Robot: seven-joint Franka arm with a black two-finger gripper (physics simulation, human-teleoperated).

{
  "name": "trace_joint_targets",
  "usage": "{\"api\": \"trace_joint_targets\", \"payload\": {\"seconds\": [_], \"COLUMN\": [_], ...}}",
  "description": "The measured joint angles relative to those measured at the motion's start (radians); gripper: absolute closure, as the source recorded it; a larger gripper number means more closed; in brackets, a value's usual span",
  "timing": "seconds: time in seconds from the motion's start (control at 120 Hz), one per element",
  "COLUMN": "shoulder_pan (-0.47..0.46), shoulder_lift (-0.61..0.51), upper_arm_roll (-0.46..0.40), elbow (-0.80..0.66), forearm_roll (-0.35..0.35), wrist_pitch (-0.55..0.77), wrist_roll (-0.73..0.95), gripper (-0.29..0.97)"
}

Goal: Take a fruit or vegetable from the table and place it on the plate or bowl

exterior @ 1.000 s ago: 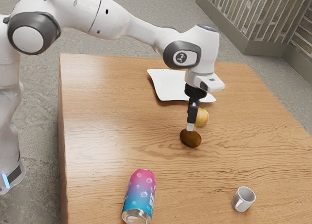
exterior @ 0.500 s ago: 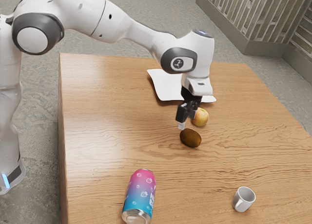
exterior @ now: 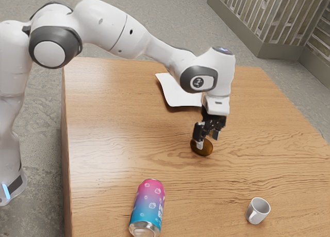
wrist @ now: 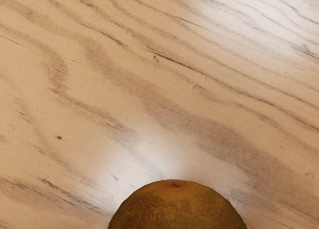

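**Exterior view: hand set over kiwi, pre-grasp**

We see the hand (exterior: pixel 207 138) spread, not gripping, its fingers straddling the kiwi (exterior: pixel 202 148) mid-bench (exterior: pixel 103 144). In the wrist view the kiwi (wrist: pixel 177 205) sits right under us. Step, we judge: grasp. Next: clench, lift, carry to the white plate (exterior: pixel 172 91) near the far edge. Can (exterior: pixel 148 205) and mug (exterior: pixel 257 210) are well apart, so there's ample room.

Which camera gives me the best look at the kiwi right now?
The wrist view: the kiwi is close and uncovered, its brown skin and stem end clear, though only part is in frame. In the exterior view it is small on the table, its top partly behind the fingers.
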Motion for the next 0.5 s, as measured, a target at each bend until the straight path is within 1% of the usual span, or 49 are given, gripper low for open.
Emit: {"api": "trace_joint_targets", "payload": {"seconds": [0.333, 0.5], "shoulder_pan": [0.013, 0.006], "shoulder_lift": [0.015, -0.014], "upper_arm_roll": [0.005, 0.029], "elbow": [-0.009, -0.056], "forearm_roll": [-0.052, -0.074], "wrist_pitch": [0.03, 0.048], "wrist_roll": [0.068, 0.089], "gripper": [0.02, 0.02]}}
